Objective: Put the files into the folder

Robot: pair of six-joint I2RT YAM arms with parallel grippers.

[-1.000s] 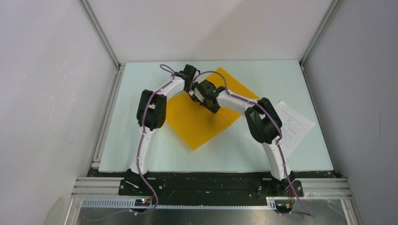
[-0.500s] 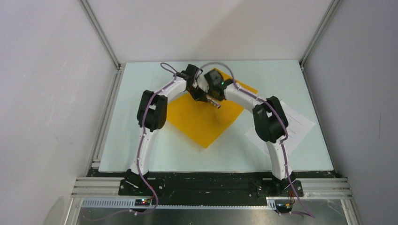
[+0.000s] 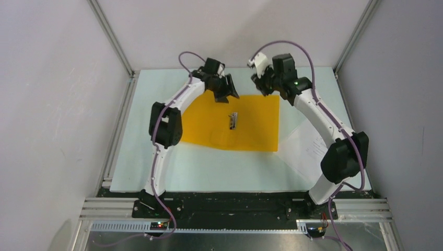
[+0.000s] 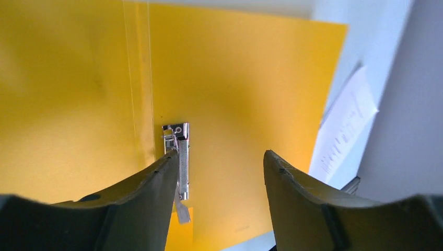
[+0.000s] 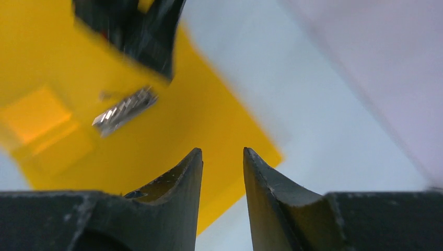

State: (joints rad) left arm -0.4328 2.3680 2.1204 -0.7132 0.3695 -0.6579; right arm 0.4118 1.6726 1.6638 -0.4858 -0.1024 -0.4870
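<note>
Files lie right of the opened folder, on your right arm's side
Left gripper and right gripper hover over the folder's far edge, jaws parted, holding nothing; the skewed sheets sit just beside its right edge, toward the bases from your right gripper.

fingers slightly apart, holding nothing — blurred folder and its metal clip beyond.
</note>
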